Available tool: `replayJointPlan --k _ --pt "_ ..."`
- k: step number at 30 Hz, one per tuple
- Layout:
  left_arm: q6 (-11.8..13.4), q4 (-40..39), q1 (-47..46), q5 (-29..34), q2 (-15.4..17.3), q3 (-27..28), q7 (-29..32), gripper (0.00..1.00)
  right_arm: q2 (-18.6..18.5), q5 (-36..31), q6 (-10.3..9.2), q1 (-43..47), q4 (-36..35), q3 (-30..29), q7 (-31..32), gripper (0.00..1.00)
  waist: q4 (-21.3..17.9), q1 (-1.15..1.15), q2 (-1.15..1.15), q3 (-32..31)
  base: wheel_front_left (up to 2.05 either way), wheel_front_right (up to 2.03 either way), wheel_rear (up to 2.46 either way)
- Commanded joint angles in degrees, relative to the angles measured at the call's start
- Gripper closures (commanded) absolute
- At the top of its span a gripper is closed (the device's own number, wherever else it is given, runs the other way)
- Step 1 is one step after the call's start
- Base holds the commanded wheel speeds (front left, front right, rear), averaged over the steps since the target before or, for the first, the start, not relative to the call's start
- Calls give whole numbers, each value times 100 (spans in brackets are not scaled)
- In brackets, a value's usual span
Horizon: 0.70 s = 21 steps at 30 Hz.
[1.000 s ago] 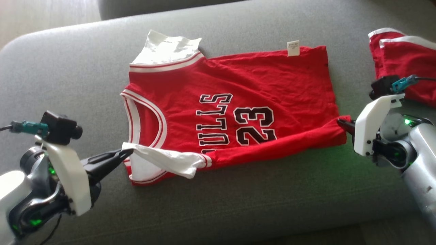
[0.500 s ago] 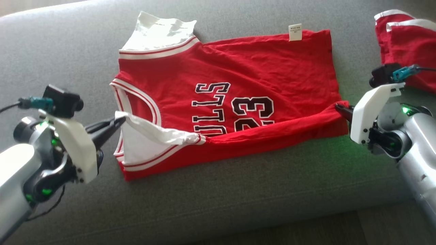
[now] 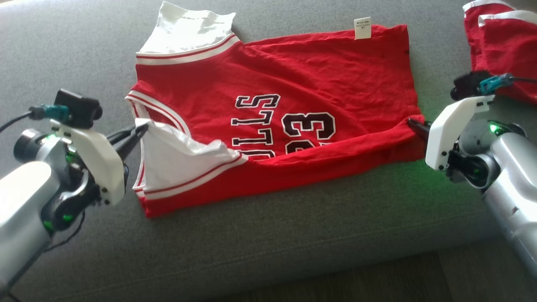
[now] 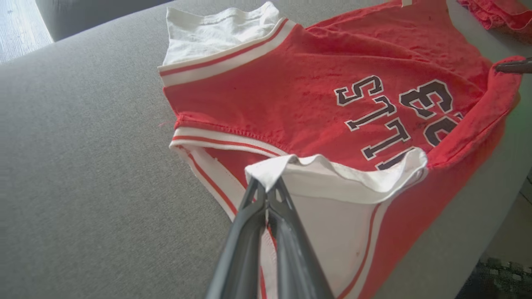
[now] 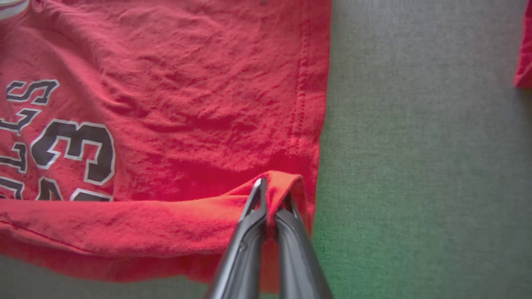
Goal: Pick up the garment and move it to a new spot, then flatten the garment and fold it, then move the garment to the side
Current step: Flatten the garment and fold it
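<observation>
Both corners have come further over the print (image 3: 293,130). My left gripper (image 3: 142,128) and right gripper (image 3: 412,123) pinch the jersey (image 3: 319,71) tight so I can fold it.

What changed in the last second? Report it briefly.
The left gripper and right gripper carried the near edge of the jersey farther over its front; the fold now hides the bottom of the 23. The head camera shifted too. Unchanged: both stay shut on the jersey; its far edge and label lie flat on the cushion.
</observation>
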Motion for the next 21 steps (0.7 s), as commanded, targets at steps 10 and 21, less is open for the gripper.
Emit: replayJointPlan --k 10,21 --pt "153 355 -439 201 -73 296 -318 0 65 151 -1 -313 220 43 -310 0 47 -1 0 41 0 0 0" --pt "862 800 -377 292 -492 728 -1429 0 175 -76 -1 -541 554 -272 -1771 0 81 -1 0 -128 0 0 0"
